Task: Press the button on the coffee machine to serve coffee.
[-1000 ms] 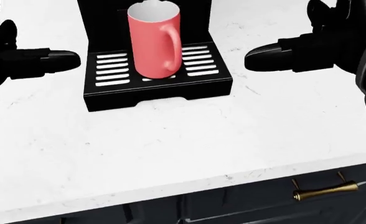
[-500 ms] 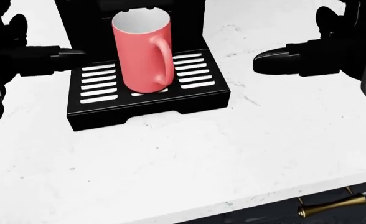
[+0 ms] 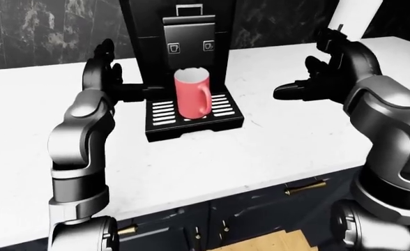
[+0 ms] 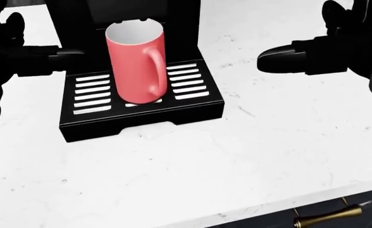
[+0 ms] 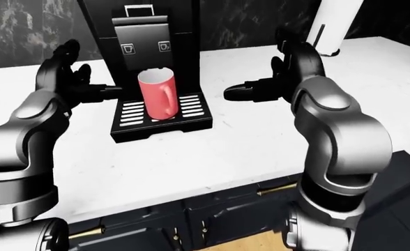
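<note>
Fingers on both hands are spreading open and gripping nothing: the left hand [image 3: 101, 70] is hanging just beside the left wall of the coffee machine [image 3: 153, 31], one finger pointing in toward the tray, while the right hand [image 3: 328, 73] is hovering well apart to the right over the white desk [image 3: 275, 136]. Compared with a second ago, the whole head view is sliding: the drip tray [image 4: 192, 102] and the red mug [image 4: 134, 61] are drifting left and lower in it, and less of the cabinet handle [image 4: 325, 217] is showing at the bottom edge, which reads as the head lifting or the body leaning in, not the things moving. The hands are keeping nearly the same pose against the machine, so no reach has begun. The mug is standing upright on the tray under the spout, ready to be filled. Two small square buttons are showing on the machine's face above it, a left button [image 3: 174, 48] and a right button [image 3: 208, 46]; neither is being touched. Pressing is probably going to call for raising one hand to that panel, since both are sitting below it.
</note>
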